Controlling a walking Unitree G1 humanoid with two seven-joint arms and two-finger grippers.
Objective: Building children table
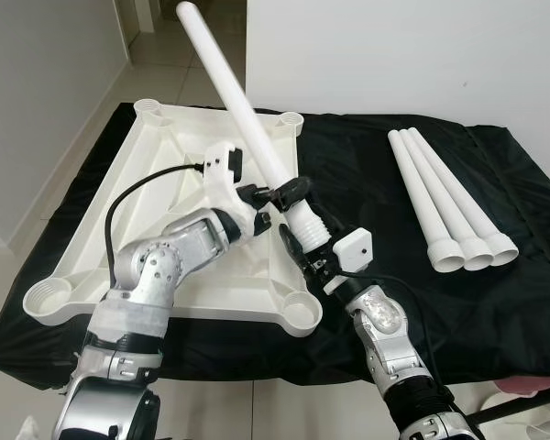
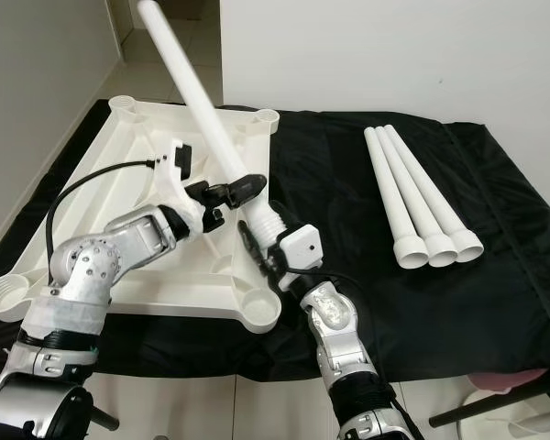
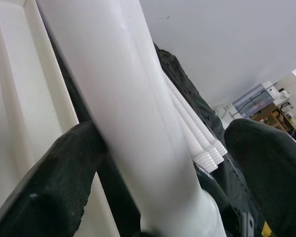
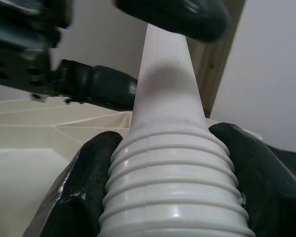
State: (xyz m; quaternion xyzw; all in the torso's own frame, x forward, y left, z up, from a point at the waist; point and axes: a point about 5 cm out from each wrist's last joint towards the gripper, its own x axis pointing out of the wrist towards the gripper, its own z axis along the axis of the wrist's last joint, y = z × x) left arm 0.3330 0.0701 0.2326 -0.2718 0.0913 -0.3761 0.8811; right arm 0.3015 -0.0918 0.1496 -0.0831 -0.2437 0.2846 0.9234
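Note:
The white table top (image 1: 156, 160) lies upside down on a black cloth, with round sockets at its corners. One white leg (image 1: 243, 110) stands tilted above it, its ribbed threaded end (image 4: 172, 187) pointing down. My right gripper (image 1: 310, 246) is shut on that threaded end, close above the near right socket (image 1: 300, 312). My left gripper (image 1: 282, 194) straddles the leg just above the threads and is open. One of its fingers (image 3: 64, 168) rests against the leg while the other finger (image 3: 266, 163) stands apart from it.
Three more white legs (image 1: 440, 197) lie side by side on the black cloth (image 1: 495, 312) to the right, threaded ends toward me. A white wall stands behind. Tiled floor runs along the left side and the front edge.

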